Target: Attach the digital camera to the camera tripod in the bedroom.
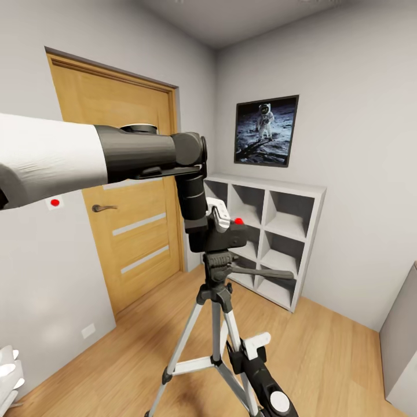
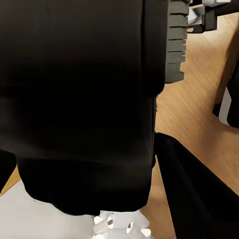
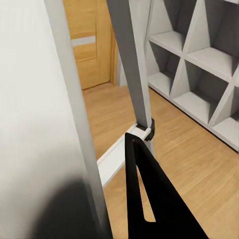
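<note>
The digital camera [image 1: 229, 234], black with a red button, sits on the black head of the camera tripod [image 1: 217, 301] in the middle of the bedroom. My left gripper [image 1: 213, 215] comes down onto it from above and is shut on it. In the left wrist view the camera's black body [image 2: 79, 99] lies against the ridged grey part of the tripod head. My right gripper [image 1: 243, 353] is low down beside the tripod's silver legs. In the right wrist view one black finger [image 3: 149, 199] shows close to a leg [image 3: 132, 59]; the other finger is hidden.
An oak door [image 1: 133, 220] stands at the left and white cube shelves [image 1: 272, 231] at the back right under an astronaut picture [image 1: 266, 130]. A grey cabinet [image 1: 402, 347] is at the right edge. Wood floor [image 1: 324, 359] surrounds the tripod.
</note>
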Robot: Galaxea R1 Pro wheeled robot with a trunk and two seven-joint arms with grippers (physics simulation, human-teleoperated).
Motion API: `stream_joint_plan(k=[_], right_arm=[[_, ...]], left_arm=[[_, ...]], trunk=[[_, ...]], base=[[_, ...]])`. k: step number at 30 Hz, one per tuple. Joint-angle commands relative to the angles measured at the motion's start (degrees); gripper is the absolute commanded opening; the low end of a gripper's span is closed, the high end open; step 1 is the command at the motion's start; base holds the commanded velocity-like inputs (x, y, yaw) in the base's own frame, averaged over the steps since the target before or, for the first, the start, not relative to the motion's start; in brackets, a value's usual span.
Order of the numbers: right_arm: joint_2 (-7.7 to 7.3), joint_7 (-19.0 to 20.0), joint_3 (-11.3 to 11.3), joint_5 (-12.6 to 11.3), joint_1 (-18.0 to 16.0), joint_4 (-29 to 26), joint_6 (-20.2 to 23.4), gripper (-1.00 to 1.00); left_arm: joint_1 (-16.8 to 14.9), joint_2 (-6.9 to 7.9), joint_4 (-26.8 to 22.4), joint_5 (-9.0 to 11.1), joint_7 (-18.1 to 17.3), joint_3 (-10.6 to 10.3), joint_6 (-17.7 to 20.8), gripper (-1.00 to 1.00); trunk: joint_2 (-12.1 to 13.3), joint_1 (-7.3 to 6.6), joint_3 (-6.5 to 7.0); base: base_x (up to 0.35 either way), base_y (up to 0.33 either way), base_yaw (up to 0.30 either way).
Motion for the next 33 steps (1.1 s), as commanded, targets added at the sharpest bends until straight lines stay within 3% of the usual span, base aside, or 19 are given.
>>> stream_joint_plan(k=[1,5,17,23,24,30,31,33], right_arm=[[0.36,-0.34,-0.38,0.26,0.02,0.34,0.26,-1.00],[0.00,0.37,-0.52,0.33,0.02,0.75,-0.64,-1.00],[-0.02,1.06,-1.03,0.57,0.02,0.83,-1.14,-1.00],[0.02,1.15,-1.09,0.68,0.02,0.83,-1.18,-1.00],[0.03,1.15,-1.10,0.70,0.02,0.83,-1.18,-1.00],[0.92,-0.74,-1.31,-1.14,0.02,0.83,0.75,-1.00],[0.92,-0.74,-1.31,-2.36,0.02,0.83,0.88,-1.00],[0.92,-0.74,-1.31,-2.36,0.02,0.83,0.88,-1.00]], left_arm=[[0.34,-0.08,0.45,-0.18,0.15,0.28,-0.03,-1.00],[-0.07,-0.08,-0.95,1.14,1.68,0.26,1.56,-1.00],[-1.11,-0.08,-2.27,5.73,5.18,-1.44,1.55,-1.00],[-1.36,-0.08,-2.43,6.46,5.17,-1.82,1.59,-1.00],[-1.38,-0.08,-2.43,6.49,5.18,-1.85,1.59,1.00],[0.53,-0.08,-0.39,1.28,5.24,-0.06,-2.27,1.00],[8.92,-0.08,2.22,-3.47,5.24,8.92,-2.44,1.00],[8.92,-0.08,2.22,-3.45,5.24,8.92,-2.44,1.00]], trunk=[[0.03,0.05,-0.06],[0.03,0.05,-0.06],[0.03,0.05,-0.06],[0.03,0.05,-0.06],[0.03,0.05,-0.06],[0.03,0.05,-0.06],[0.03,0.05,-0.06],[0.03,0.05,-0.06]], base=[[0.000,0.000,0.000],[0.000,0.000,0.000],[0.000,0.000,0.000],[0.000,0.000,0.000],[0.000,0.000,0.000],[0.000,0.000,0.000],[0.000,0.000,0.000],[0.000,0.000,0.000]])
